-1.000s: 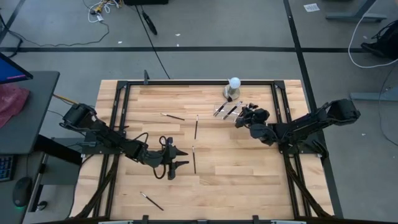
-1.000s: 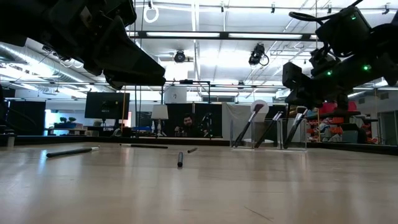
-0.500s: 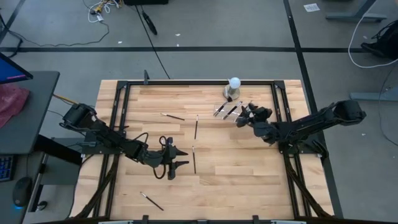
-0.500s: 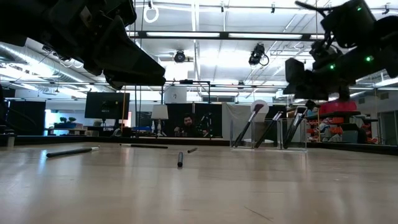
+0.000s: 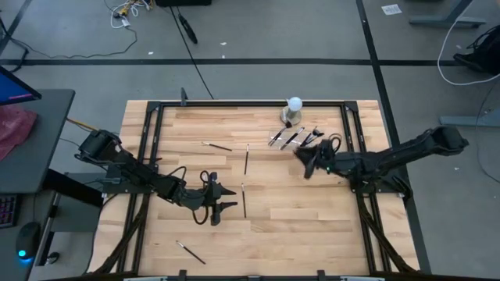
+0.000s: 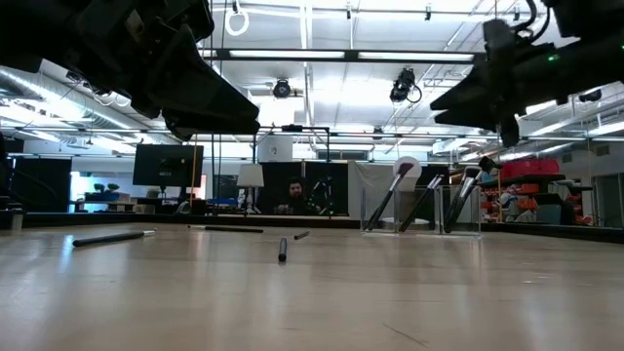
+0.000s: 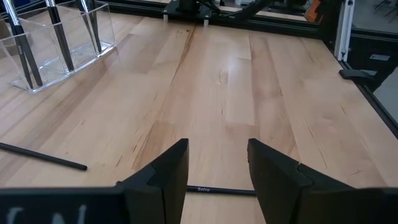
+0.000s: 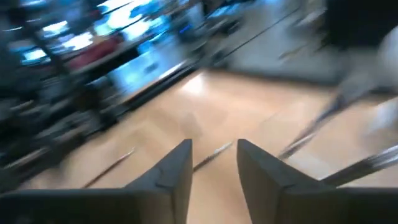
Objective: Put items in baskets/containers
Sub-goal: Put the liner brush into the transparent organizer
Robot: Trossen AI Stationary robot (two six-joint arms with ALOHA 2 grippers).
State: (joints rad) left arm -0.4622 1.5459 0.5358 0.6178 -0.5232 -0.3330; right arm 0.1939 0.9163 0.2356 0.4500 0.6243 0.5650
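My left gripper [image 5: 229,198] hangs open above the table's middle, next to one dark brush [image 5: 243,200]. In the left wrist view that brush [image 7: 217,190] lies flat on the wood, crosswise below the gap between the fingers, untouched. My right gripper [image 5: 303,164] is open and empty, raised a little to the near side of the clear tray [image 5: 293,138]. The tray [image 6: 419,210] holds several brushes that lean on its walls. Other brushes lie flat on the table: one [image 5: 246,158], another [image 5: 216,146], and a third [image 5: 190,251].
A white ball on a grey base [image 5: 294,104] stands just beyond the tray at the far edge. A black metal frame [image 5: 351,133] runs round the tabletop. Bare wood lies between the two grippers and along the near right.
My right gripper has drawn away from above the tray's right end, toward the table's near left, risen, and swung to point leftward. It is still moving, and its wrist view is smeared. The left arm and the loose brushes have stayed put.
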